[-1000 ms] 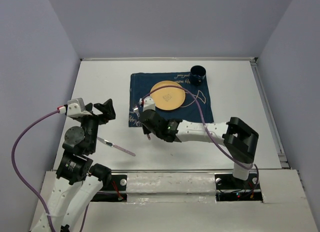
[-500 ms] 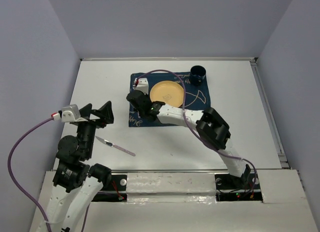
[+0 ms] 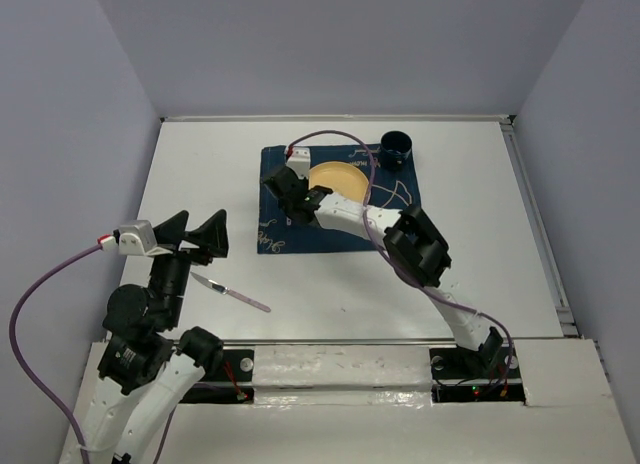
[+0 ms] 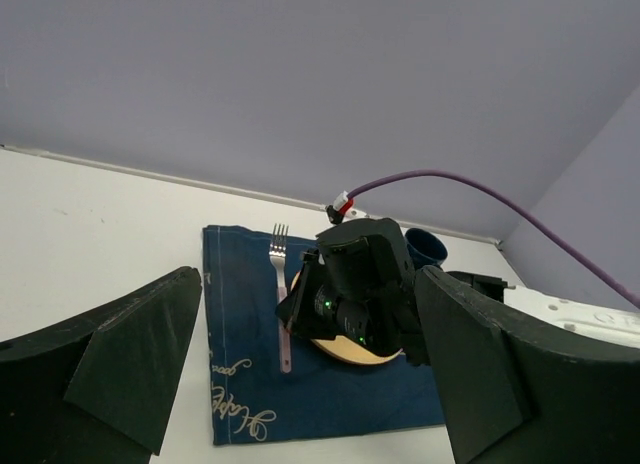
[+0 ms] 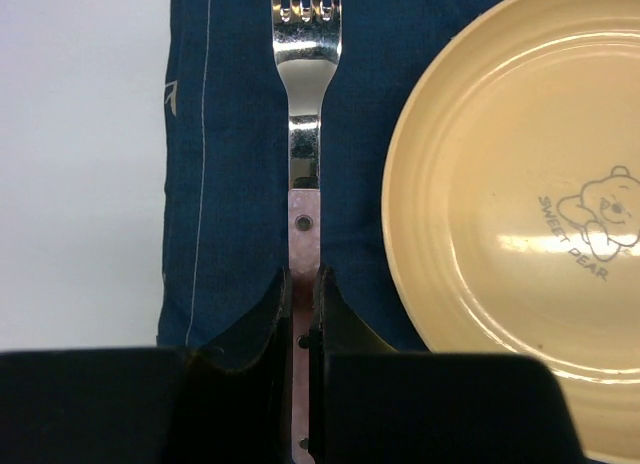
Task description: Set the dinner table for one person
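On the white dinner table (image 3: 200, 164) lies a dark blue cloth (image 3: 400, 216) with a yellow plate (image 3: 338, 174) and a dark blue cup (image 3: 396, 149). My right gripper (image 3: 283, 186) is over the cloth's left part, left of the plate. In the right wrist view it (image 5: 302, 274) is shut on the pink handle of a fork (image 5: 304, 134), tines pointing away, parallel to the plate (image 5: 520, 234). The fork (image 4: 281, 284) looks low over the cloth; I cannot tell if it touches. My left gripper (image 3: 200, 222) is open and empty above the table's left front.
A pink-handled knife (image 3: 232, 292) lies on the bare table near the front edge, just right of my left arm. The cup (image 4: 425, 246) stands at the cloth's far right corner. Walls close the table at the back and sides.
My right gripper has carried the fork from the cloth's near left edge to farther back, beside the plate. My left gripper has drawn back a little toward its base.
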Tool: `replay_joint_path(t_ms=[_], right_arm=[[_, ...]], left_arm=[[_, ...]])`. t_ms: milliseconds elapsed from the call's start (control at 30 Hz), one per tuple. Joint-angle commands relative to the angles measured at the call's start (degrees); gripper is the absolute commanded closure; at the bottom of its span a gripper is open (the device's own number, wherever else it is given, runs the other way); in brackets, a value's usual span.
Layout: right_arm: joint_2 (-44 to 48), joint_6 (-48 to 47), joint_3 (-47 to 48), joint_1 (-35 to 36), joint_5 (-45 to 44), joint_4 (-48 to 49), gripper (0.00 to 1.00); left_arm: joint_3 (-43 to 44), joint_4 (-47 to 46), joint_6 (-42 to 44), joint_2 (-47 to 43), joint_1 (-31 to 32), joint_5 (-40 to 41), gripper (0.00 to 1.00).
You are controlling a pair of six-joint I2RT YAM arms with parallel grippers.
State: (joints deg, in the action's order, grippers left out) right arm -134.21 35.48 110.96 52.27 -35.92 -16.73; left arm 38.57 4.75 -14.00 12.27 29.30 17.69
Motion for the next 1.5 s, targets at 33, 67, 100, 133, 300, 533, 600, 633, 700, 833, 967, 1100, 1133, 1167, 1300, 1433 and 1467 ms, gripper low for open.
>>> replay_joint_path(t_ms=[33,67,100,133,300,533,600,633,700,833,967,1100,1133,1167,1300,1433,1467], right_arm=[[-3.2,2.0,5.4,-0.1,1.6,-1.5,1.00],[-4.0,2.0,5.8,-0.1,1.7,-1.7,1.00],[-4.3,2.0,6.7,-0.1,1.8,-2.0,1.00],[-4.6,2.0,6.9,-0.1,1.8,-2.3,1.00],[-5.0,2.9,6.7,-0.6,2.7,-2.8,1.00],[-6.1,2.1,8.0,-1.2,5.0,-3.0,0.76],[-5.8,1.7,8.7,-1.2,5.2,-3.1,0.72],[-5.4,1.6,8.8,-1.2,5.1,-3.2,0.65],[-3.5,1.2,8.4,-1.2,5.1,-3.2,0.61],[2.7,-0.6,4.6,-1.2,7.3,-1.5,0.61],[10.8,-5.9,-5.5,0.7,11.0,5.5,0.61],[18.4,-11.8,-20.5,4.5,22.2,15.0,0.62],[20.4,-12.7,-23.2,6.2,23.0,18.0,0.61],[21.1,-13.4,-27.2,7.1,23.9,18.4,0.61],[23.3,-18.9,-32.6,12.8,27.1,18.5,0.55],[22.5,-20.1,-34.0,16.4,28.2,18.4,0.47],[22.1,-19.8,-33.9,17.1,28.5,18.4,0.46]], left_arm=[[-0.1,-1.2,0.6,-1.3,0.9,1.5,0.01],[-0.1,-1.2,0.6,-1.4,1.0,1.7,0.01],[-0.1,-1.2,0.6,-1.4,1.1,1.7,0.01],[-0.1,-1.2,0.7,-1.4,1.1,1.7,0.01],[-0.2,-1.2,0.8,-1.1,1.5,1.6,0.01],[-0.2,-1.2,0.9,-0.6,1.5,1.7,0.01],[-0.2,-1.2,0.8,-0.4,1.5,1.7,0.01],[-0.2,-1.2,0.8,-0.3,1.5,1.7,0.01],[-0.2,-1.2,0.9,-0.1,1.5,1.9,0.01],[-0.2,-1.1,1.1,0.1,1.5,2.4,0.01],[-0.2,-1.0,1.3,0.1,1.5,3.1,0.01],[-0.1,-1.0,1.5,0.2,1.4,3.9,0.01],[-0.1,-1.0,1.5,0.2,1.4,4.1,0.01],[-0.2,-0.9,1.5,0.4,1.3,4.3,0.01],[-0.1,-0.9,1.5,0.6,0.4,4.0,0.01],[-0.2,-1.1,1.4,0.1,-0.7,4.3,0.01],[-0.2,-1.1,1.3,0.3,-1.1,4.3,0.01]])
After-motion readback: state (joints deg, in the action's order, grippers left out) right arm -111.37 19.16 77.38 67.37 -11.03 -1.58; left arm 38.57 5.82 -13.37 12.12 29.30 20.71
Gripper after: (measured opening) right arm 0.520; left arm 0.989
